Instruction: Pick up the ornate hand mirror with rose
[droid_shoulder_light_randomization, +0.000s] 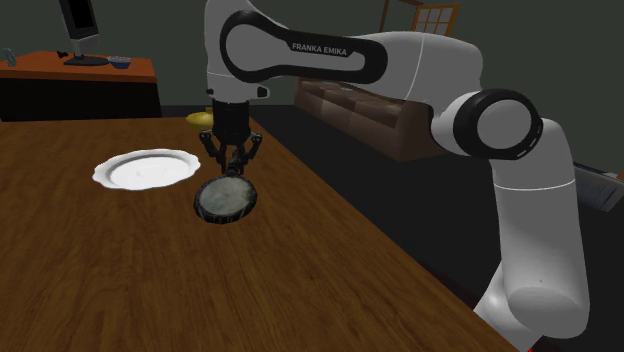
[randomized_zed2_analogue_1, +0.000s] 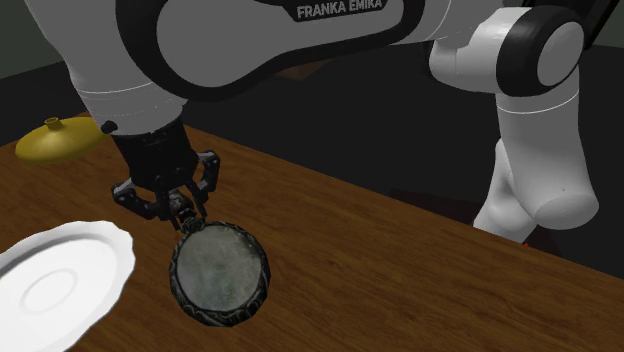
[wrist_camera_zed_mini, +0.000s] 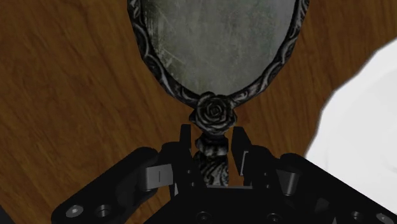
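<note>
Wrist view puts the hand mirror (wrist_camera_zed_mini: 216, 44) straight ahead of the gripper (wrist_camera_zed_mini: 212, 137). The two black fingers (wrist_camera_zed_mini: 185, 147) stand narrow and clasp the dark ornate handle just below the carved rose (wrist_camera_zed_mini: 214, 111). The long axis runs from the handle between the fingers out through the rose to the oval glass, so the head points away from the hand. In the shoulder view the mirror (droid_shoulder_light_randomization: 226, 197) lies roughly flat at the gripper (droid_shoulder_light_randomization: 232, 168), handle at the back and head toward the camera. It is tilted only slightly over the wooden table (droid_shoulder_light_randomization: 150, 270), with its cloudy grey glass facing up. I cannot tell whether its lower rim touches the wood. A white scalloped plate (droid_shoulder_light_randomization: 147, 169) lies just beside it on the shoulder view's left. A yellow lid-like piece (randomized_zed2_analogue_1: 60, 140) sits further back on the table. Beyond the table's edge stand a brown sofa (droid_shoulder_light_randomization: 370, 115) and an orange-topped desk (droid_shoulder_light_randomization: 80, 68) with a monitor (droid_shoulder_light_randomization: 80, 25) and a small bowl (droid_shoulder_light_randomization: 120, 62). The walls are dim grey-green, with a paned window (droid_shoulder_light_randomization: 437, 18) high up.
</note>
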